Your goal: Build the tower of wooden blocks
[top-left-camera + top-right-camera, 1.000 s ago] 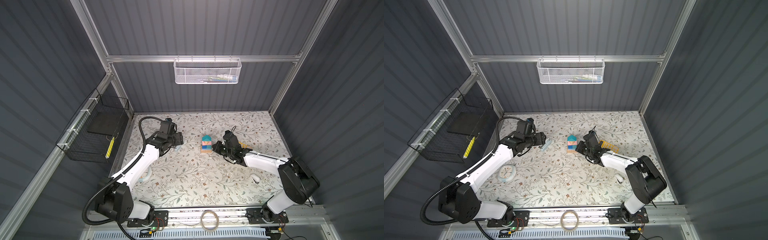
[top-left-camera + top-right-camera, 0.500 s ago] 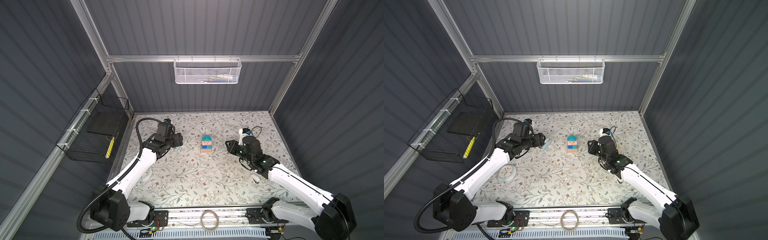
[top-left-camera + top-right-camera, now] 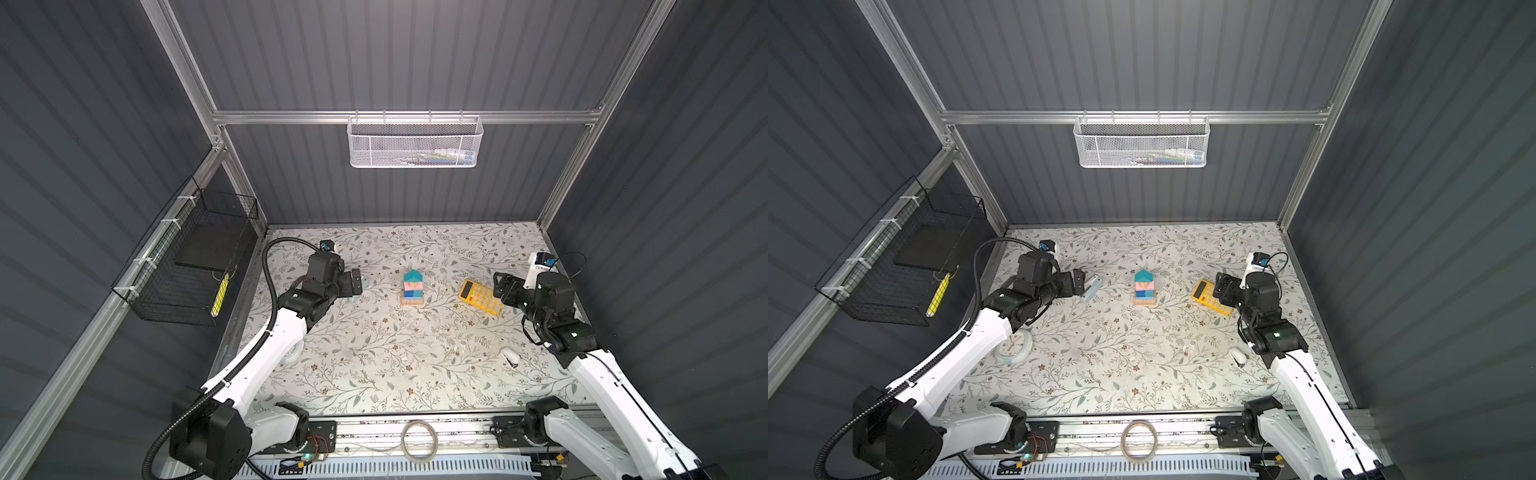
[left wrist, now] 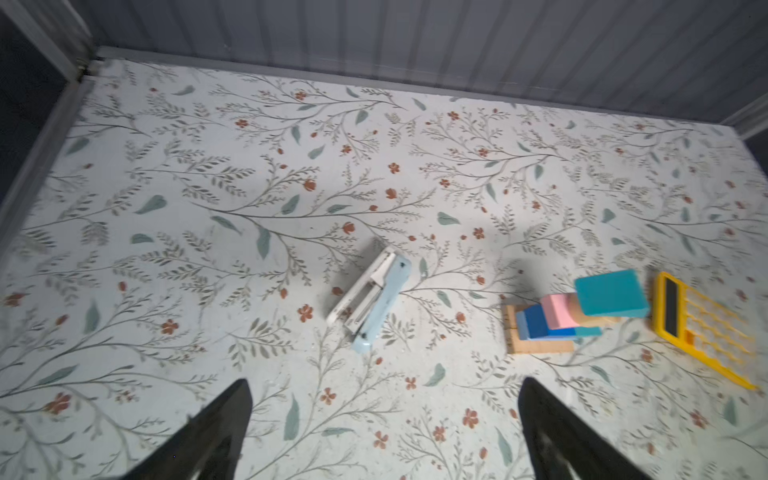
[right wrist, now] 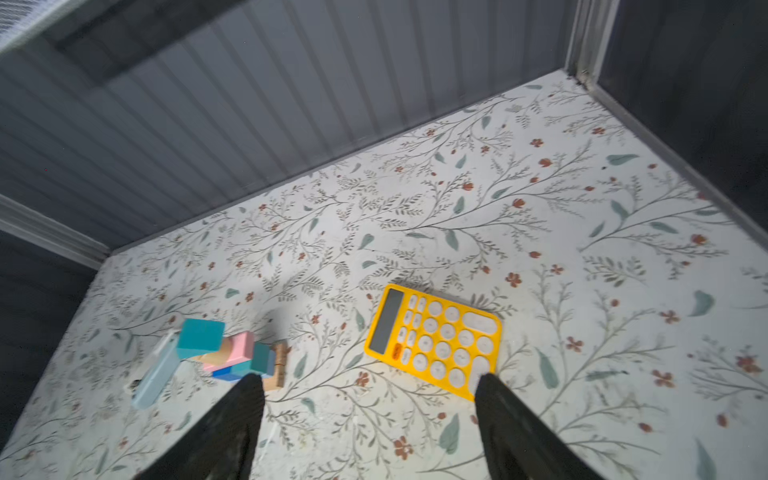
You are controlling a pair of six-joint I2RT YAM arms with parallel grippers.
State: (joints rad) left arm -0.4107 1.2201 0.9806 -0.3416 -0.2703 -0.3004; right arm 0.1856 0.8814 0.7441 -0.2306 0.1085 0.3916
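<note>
Wood block tower (image 3: 413, 289): one stack, upright at mid-table toward the far side, touched by nothing. It has one teal roof piece on top, pink and blue blocks beneath, and a tan base. One stapler (image 3: 1092, 289) lies to its left and one yellow calculator (image 3: 480, 298) to its right, both apart from it. Of the two grippers, the left gripper (image 4: 384, 386) is near the stapler and the right gripper (image 5: 369, 380) is by the calculator. Both have jaws spread wide and hold nothing.

The stacked tower of matt painted wood blocks (image 3: 413, 287) has a bare tan base; the yellow plastic calculator (image 3: 480, 297) looks smooth.
</note>
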